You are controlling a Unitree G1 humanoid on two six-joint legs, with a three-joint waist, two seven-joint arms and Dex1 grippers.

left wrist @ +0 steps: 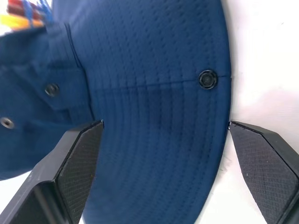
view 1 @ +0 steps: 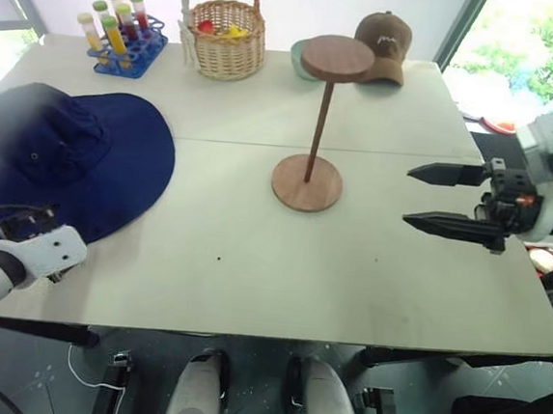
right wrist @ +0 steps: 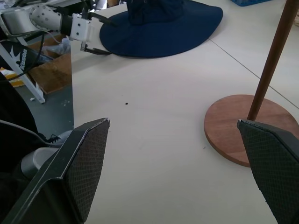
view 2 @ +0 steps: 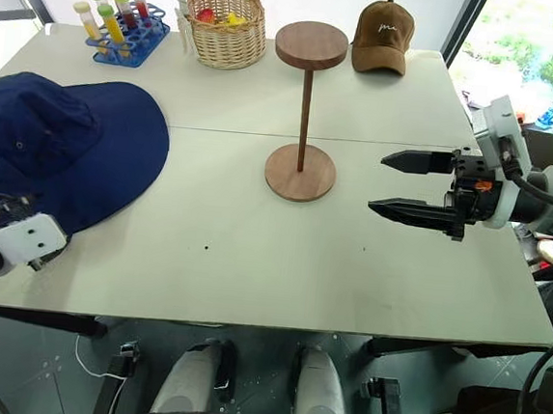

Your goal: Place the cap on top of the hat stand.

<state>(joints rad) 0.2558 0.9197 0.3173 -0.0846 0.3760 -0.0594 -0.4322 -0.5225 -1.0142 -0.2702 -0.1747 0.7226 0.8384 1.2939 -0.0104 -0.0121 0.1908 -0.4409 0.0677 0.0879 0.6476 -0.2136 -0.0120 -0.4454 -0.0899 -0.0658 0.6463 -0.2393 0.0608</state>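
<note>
Far left on table point(view 1: 250, 292): blue rack point(view 1: 125, 53) holding capped test tubes point(view 1: 113, 30) with yellow, green, red contents. Beside it, wicker basket point(view 1: 227, 38) with red and yellow items inside. Far right: brown baseball cap point(view 1: 383, 44), white script logo, which I cannot read. Cap point(view 1: 73, 155) lies flat at left, crown up. Hat stand point(view 1: 313, 123) upright at centre, disc top bare. My left gripper point(left wrist: 163, 135) spread wide over the cap's near brim edge. My right gripper point(view 1: 444, 197) wide apart, empty, right of stand base.
</note>
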